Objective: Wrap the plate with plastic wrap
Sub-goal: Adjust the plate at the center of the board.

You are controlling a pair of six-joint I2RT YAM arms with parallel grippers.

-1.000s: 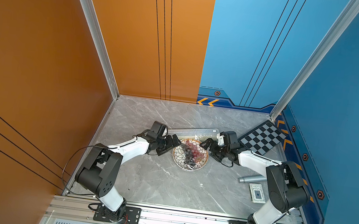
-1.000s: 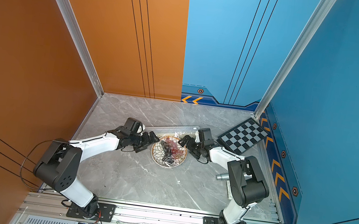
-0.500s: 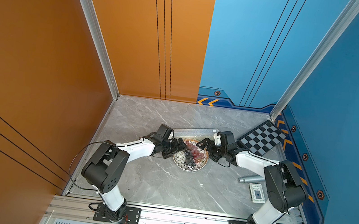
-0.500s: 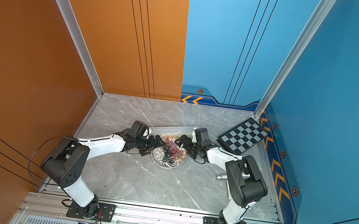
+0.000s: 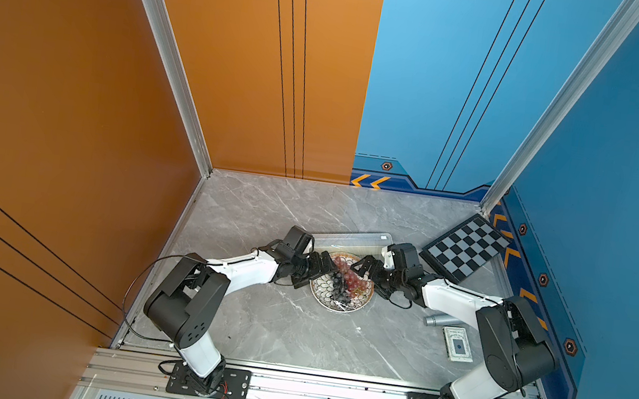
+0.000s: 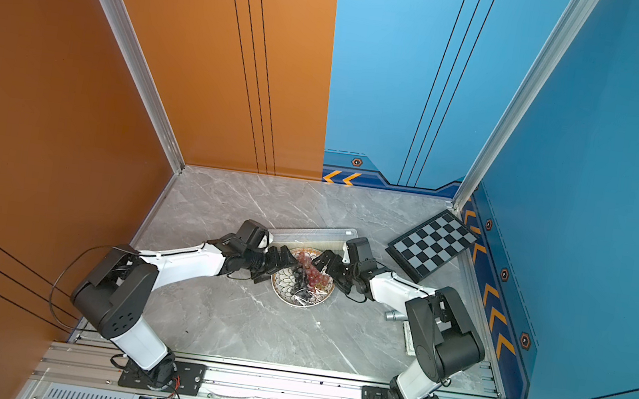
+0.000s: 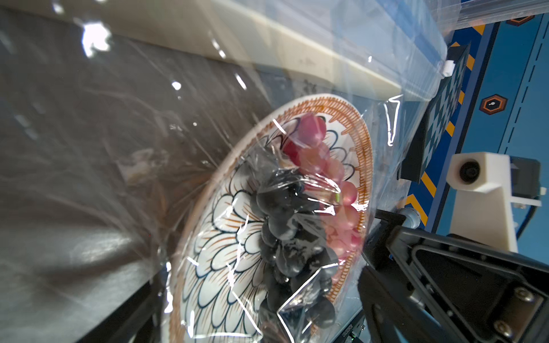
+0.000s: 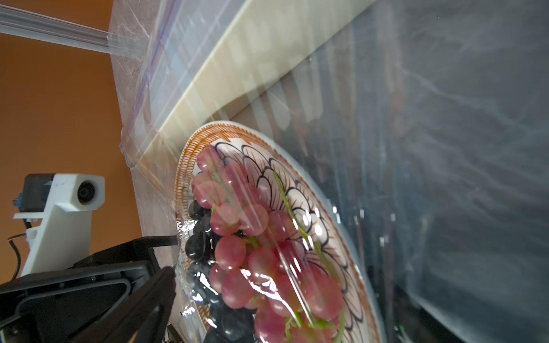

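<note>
The plate (image 5: 322, 298), loaded with red and dark grapes (image 5: 349, 282), is sitting near the middle of the counter (image 5: 271, 328), just in front of the cream dispenser box (image 5: 350, 239). It is being covered by the plastic wrap (image 7: 208, 124), which is lying crinkled over the fruit and spreading out past the rim; the box is being seen through it in both wrist views. The plate is being flanked by the left gripper (image 5: 326, 265) and the right gripper (image 5: 362, 266), one at each side of its rim. Both sets of jaws are being held released, spread wide.
</note>
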